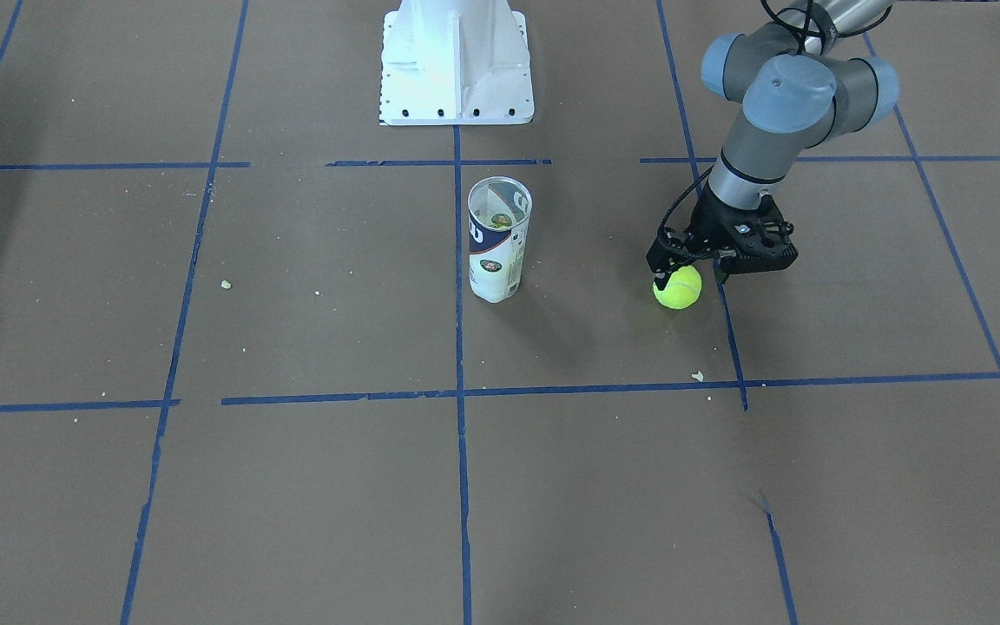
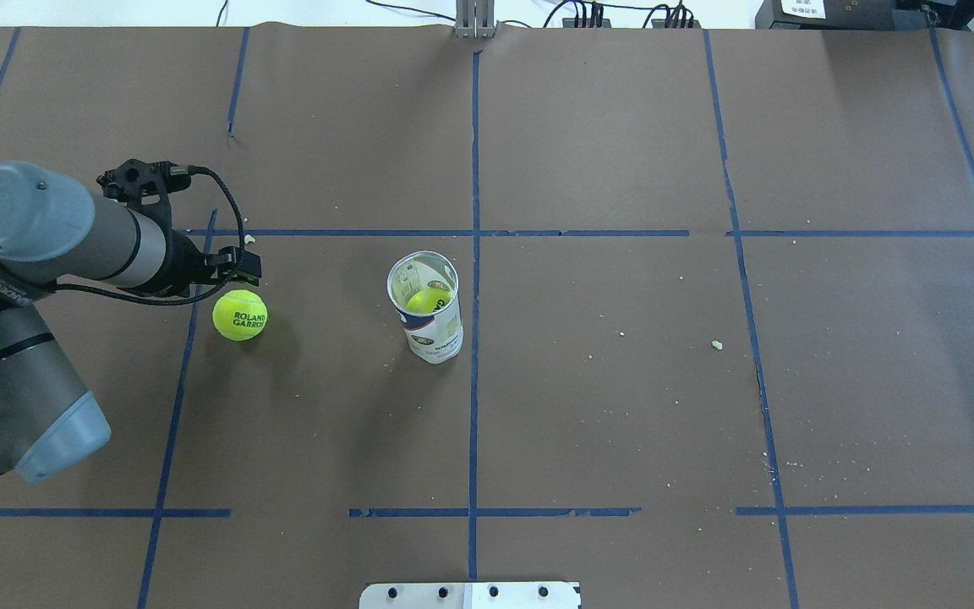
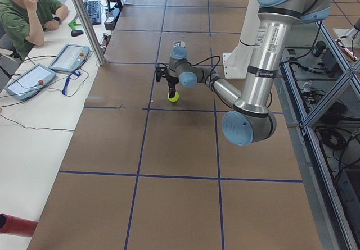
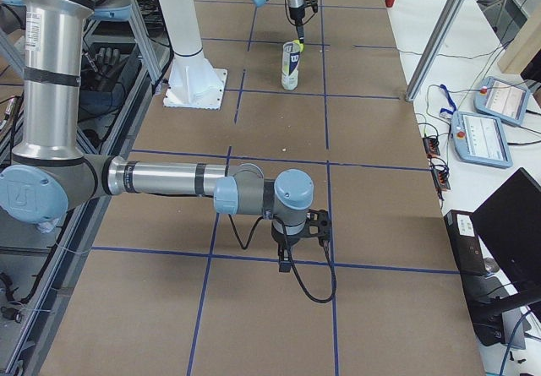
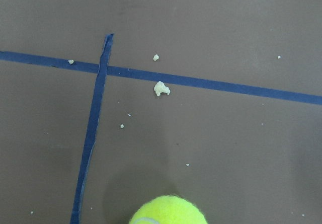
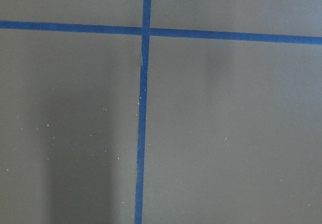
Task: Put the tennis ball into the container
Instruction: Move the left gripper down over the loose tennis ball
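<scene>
The left claw (image 1: pixel 690 279) points straight down. Its two black fingers (image 1: pixel 660 274) are spread wider than the tennis ball (image 1: pixel 678 287) and hang at either side of the ball's upper half. The claw is open and grips nothing. The ball rests on the brown surface (image 1: pixel 292 486) directly beneath the claw, beside a blue tape line (image 1: pixel 730 338).

The right claw (image 4: pixel 287 262) appears only in the view from the table's right end. It points down over the surface, well apart from the ball, and it is not possible to tell whether it is open or closed.

The container (image 1: pixel 500 239) stands upright with its mouth open. It is well apart from the loose ball, nearer the middle of the surface. Inside it lies another yellow-green ball (image 2: pixel 428 299).

Only the overhead view shows that inner ball clearly, and it also shows dark lettering, "ROLAND GARROS", on the loose ball. Only the front-facing view shows the fingers flanking the ball. The left wrist view catches just the ball's fuzzy top at its bottom edge, with pale crumbs (image 5: pixel 161 88) near crossing tape. The right wrist view shows only surface and tape. A white pedestal base (image 1: pixel 457 65) stands beyond the container, toward the robot.
</scene>
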`<action>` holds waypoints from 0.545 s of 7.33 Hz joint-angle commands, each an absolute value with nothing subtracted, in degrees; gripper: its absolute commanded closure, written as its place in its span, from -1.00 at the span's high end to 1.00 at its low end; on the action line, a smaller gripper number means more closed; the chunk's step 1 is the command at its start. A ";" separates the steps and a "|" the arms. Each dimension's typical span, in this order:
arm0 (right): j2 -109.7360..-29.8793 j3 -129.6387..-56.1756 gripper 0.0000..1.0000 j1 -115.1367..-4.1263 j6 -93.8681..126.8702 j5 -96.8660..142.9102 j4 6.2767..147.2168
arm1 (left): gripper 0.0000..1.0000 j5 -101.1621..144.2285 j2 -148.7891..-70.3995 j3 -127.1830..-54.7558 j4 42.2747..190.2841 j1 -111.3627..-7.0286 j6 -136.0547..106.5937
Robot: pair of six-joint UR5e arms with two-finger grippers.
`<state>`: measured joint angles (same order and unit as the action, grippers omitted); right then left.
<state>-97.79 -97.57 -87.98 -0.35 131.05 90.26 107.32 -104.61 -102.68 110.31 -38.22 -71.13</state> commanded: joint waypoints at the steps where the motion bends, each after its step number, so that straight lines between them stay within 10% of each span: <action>1: -97.82 -97.56 1.00 -87.98 -0.35 131.04 90.26 | 1.00 107.14 -104.68 -101.78 110.30 -36.13 -71.19; 4: -97.73 -97.56 1.00 -87.98 -0.35 131.04 90.26 | 1.00 105.56 -104.76 -100.20 110.39 -35.07 -71.02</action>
<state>-97.77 -97.56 -87.98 -0.35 131.04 90.26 106.32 -104.72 -100.91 110.36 -35.43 -71.09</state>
